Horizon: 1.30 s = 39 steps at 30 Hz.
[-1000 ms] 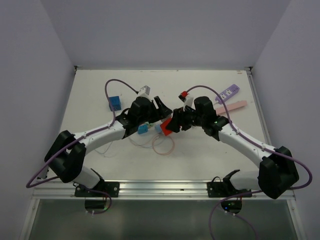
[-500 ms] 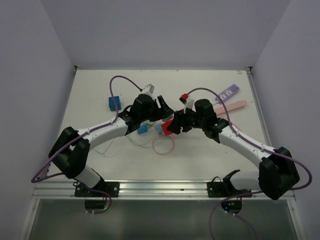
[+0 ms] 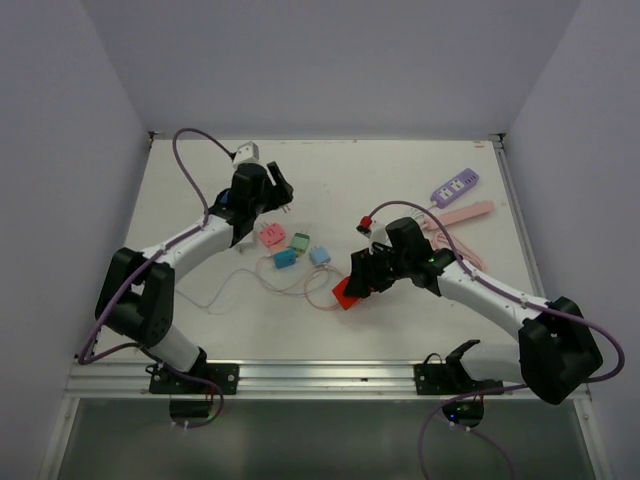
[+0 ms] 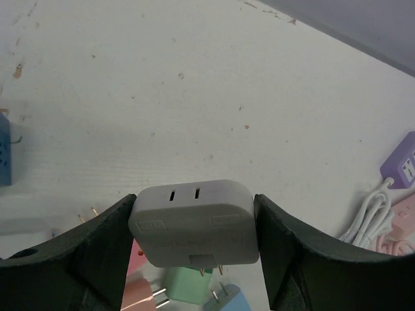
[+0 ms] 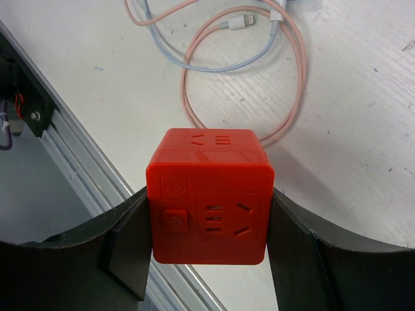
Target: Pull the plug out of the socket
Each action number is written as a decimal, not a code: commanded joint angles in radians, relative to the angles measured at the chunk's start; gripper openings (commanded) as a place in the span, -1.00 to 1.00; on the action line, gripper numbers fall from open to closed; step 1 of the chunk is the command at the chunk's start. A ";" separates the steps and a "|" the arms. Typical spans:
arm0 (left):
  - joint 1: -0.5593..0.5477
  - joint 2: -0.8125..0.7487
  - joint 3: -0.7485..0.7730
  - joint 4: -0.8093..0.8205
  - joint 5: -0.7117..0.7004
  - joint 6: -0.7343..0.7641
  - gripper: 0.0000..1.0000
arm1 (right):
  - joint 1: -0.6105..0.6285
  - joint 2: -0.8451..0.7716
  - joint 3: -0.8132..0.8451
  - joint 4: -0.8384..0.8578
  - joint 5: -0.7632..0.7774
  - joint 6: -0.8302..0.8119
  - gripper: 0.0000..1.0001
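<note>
The plug [image 4: 194, 223] is a grey adapter with two slots on its face and metal prongs underneath. My left gripper [image 4: 194, 228] is shut on its sides and holds it above the table at the back left [image 3: 276, 196]. The socket [image 5: 209, 197] is a red cube with a power button. My right gripper [image 5: 209, 214] is shut on it, low over the table's front middle [image 3: 346, 291]. Plug and socket are well apart, with nothing plugged into the socket faces that show.
Pink [image 3: 271, 236], green [image 3: 300, 241], teal [image 3: 285, 259] and light blue [image 3: 320, 255] plugs lie between the arms. A pink cable loop [image 5: 285, 78] lies beside the socket. A purple power strip [image 3: 455, 185] and a pink one [image 3: 465, 213] sit at the back right. The front rail [image 5: 84, 175] is well away from the socket.
The two grippers were together at the table's middle. The left arm has swung to the back left with the grey plug; the right has drawn toward the front with the red socket.
</note>
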 commanded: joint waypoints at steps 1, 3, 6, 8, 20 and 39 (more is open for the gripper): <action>0.022 -0.050 0.045 -0.090 -0.063 0.119 -0.26 | 0.001 -0.030 0.036 0.019 0.000 -0.009 -1.00; 0.033 -0.071 0.028 -0.185 -0.079 0.139 -0.23 | -0.001 -0.023 0.058 0.036 0.029 0.003 -1.00; 0.073 -0.111 -0.033 -0.262 -0.106 0.152 -0.23 | -0.002 0.003 0.074 0.091 0.087 0.046 -1.00; 0.090 -0.153 -0.069 -0.287 -0.120 0.162 -0.23 | -0.004 0.022 0.090 0.125 0.106 0.072 -1.00; 0.184 -0.274 -0.257 -0.417 -0.076 0.212 -0.09 | -0.143 0.204 0.202 0.397 0.220 0.306 -1.00; 0.185 -0.280 -0.382 -0.397 0.058 0.207 0.42 | -0.400 0.640 0.390 0.616 0.233 0.573 -0.98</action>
